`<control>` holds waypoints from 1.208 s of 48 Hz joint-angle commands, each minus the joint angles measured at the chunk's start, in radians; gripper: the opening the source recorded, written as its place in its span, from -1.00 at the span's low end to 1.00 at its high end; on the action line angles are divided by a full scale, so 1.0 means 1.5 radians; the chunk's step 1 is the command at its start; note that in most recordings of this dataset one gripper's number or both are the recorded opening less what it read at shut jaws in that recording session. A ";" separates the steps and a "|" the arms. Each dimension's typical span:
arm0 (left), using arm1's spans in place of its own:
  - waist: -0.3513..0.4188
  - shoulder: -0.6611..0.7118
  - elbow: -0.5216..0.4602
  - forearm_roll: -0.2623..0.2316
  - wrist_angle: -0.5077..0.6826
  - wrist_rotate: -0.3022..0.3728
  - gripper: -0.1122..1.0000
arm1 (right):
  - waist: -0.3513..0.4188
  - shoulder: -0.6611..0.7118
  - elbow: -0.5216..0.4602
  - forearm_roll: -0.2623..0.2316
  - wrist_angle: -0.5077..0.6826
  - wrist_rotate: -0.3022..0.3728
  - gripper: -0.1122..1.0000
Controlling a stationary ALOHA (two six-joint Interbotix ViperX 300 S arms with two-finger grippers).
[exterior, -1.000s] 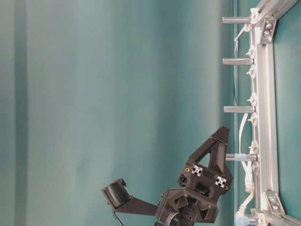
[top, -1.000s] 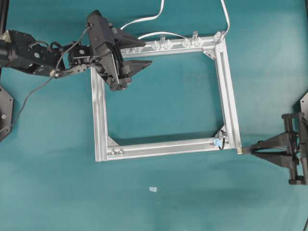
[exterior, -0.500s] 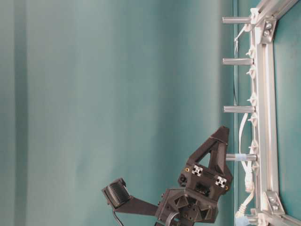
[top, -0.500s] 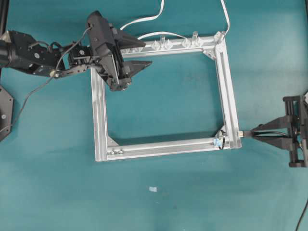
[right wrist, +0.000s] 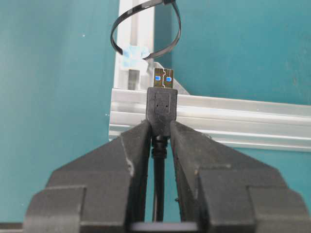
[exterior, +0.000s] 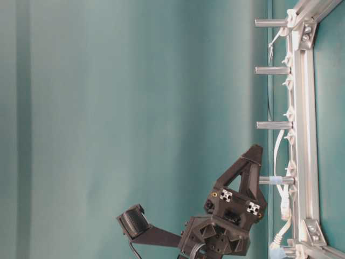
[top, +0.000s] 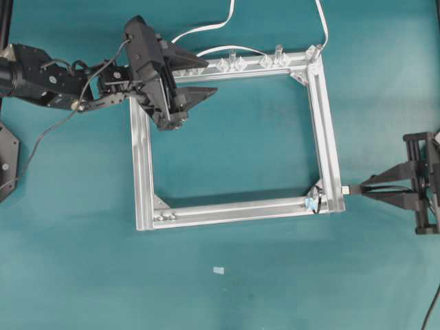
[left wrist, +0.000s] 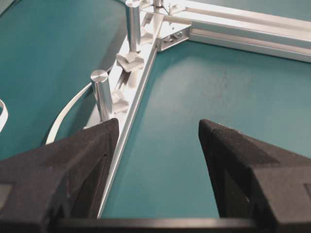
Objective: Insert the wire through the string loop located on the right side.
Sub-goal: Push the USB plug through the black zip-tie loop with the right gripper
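My right gripper [right wrist: 160, 124] [top: 357, 190] is shut on the black plug [right wrist: 161, 104] of the wire. The plug's silvery tip [right wrist: 163, 77] points at the aluminium frame's [top: 323, 124] right rail, just outside its lower right corner. The wire [right wrist: 158, 194] runs back between the fingers. The string loop [right wrist: 112, 38] [top: 313, 199] stands on a pale bluish piece [right wrist: 132, 54] just beyond the rail. It lies ahead of the tip and slightly to its left, apart from it. Over the frame's top left corner, my left gripper [top: 210, 75] [left wrist: 158, 124] hovers open and holds nothing.
White cables [top: 206, 31] run off the frame's top rail. Upright metal posts [left wrist: 101, 94] and clear clips [top: 237, 63] line that rail, close by the left gripper's finger. A small pale scrap [top: 218, 270] lies on the teal table below the frame.
The right gripper has carried the plug toward the top of the overhead view, bringing it level with the frame's lower right corner. The left arm has not moved.
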 commanded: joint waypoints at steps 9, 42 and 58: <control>-0.001 -0.015 -0.011 0.001 -0.003 -0.001 0.44 | -0.006 0.001 -0.010 -0.001 0.016 -0.001 -0.44; -0.003 -0.018 -0.012 0.001 -0.003 -0.001 0.44 | -0.006 0.002 -0.010 -0.001 0.019 -0.001 -0.44; -0.028 -0.029 -0.012 0.000 0.000 -0.002 0.44 | -0.008 0.008 -0.017 -0.001 0.033 -0.001 -0.44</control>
